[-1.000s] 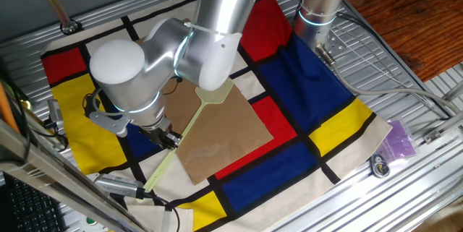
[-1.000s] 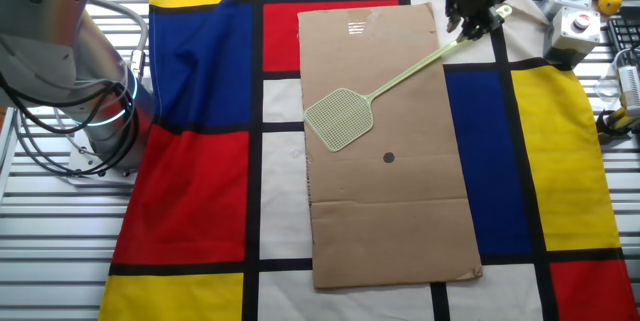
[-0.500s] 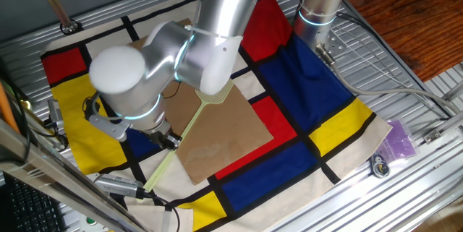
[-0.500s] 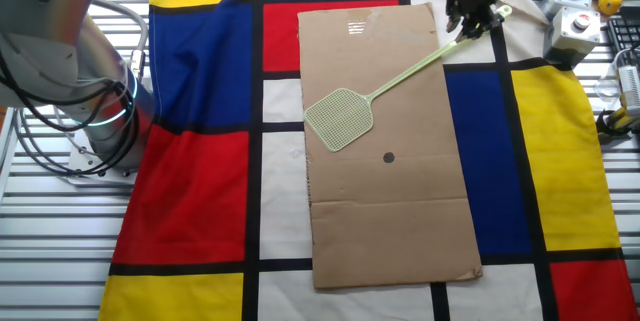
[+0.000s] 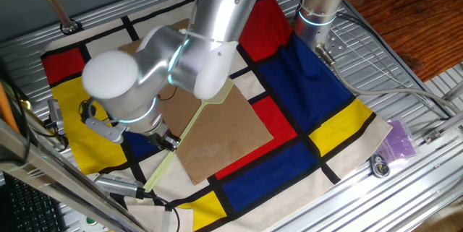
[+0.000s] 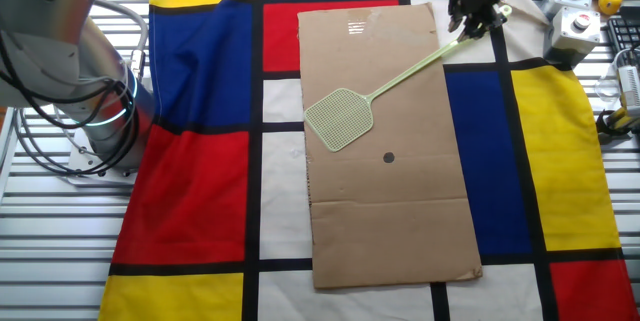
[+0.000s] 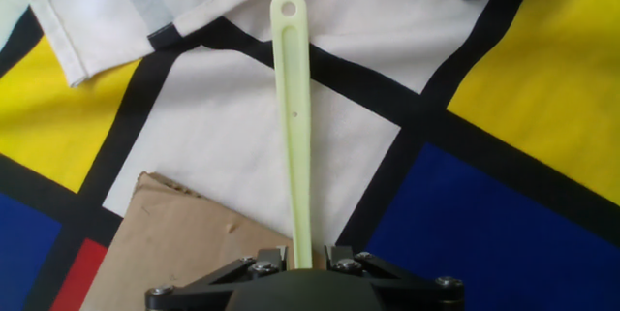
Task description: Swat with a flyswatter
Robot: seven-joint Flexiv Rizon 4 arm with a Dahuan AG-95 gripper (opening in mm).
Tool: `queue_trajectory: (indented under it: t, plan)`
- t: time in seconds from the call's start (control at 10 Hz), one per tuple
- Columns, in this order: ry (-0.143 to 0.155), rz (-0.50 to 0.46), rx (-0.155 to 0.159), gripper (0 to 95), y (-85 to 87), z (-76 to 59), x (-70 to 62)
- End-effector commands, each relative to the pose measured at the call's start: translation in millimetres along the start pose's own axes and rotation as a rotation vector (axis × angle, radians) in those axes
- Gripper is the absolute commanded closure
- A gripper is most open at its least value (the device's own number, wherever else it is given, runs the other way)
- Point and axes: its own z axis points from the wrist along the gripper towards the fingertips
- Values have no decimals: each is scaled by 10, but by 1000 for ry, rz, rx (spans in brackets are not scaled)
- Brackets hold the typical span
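- In the hand view, the gripper [image 7: 302,253] sits at the bottom edge, its two fingers clenched on the pale yellow-green flyswatter [image 7: 295,127], grasping the thin handle near its end.
- Beyond the fingers, the handle runs straight up the picture and ends in a rounded tip with a hanging hole.
- Under the handle lies a tablecloth [image 7: 542,88] of white, yellow, blue and red blocks split by black bands; a corner of brown cardboard [image 7: 184,243] shows at lower left.
- In the other fixed view, the gripper [image 6: 478,11] is at the top right, holding the handle just past the cardboard's upper right corner.
- From there the flyswatter [image 6: 345,116] slants down to the left, its square mesh head over the cardboard sheet [image 6: 400,221] near its left edge. Whether the head touches the sheet cannot be told.
- A small dark dot [image 6: 389,158] marks the cardboard just beside the head, to its lower right.
- In one fixed view, the silver robot arm [image 5: 173,51] hides part of the mesh head, and the handle slants toward the near table edge.
- Farther off, a long tan wooden stick [image 5: 51,1] leans at the back left.
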Motion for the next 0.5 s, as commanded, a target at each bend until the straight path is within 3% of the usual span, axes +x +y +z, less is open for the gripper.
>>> queue_trajectory:
  t: [0.1,0.5]
  plan:
    - [5,0,-4,760,-4,6,-40]
    - [5,-9,-3,760,-8,56,-27]
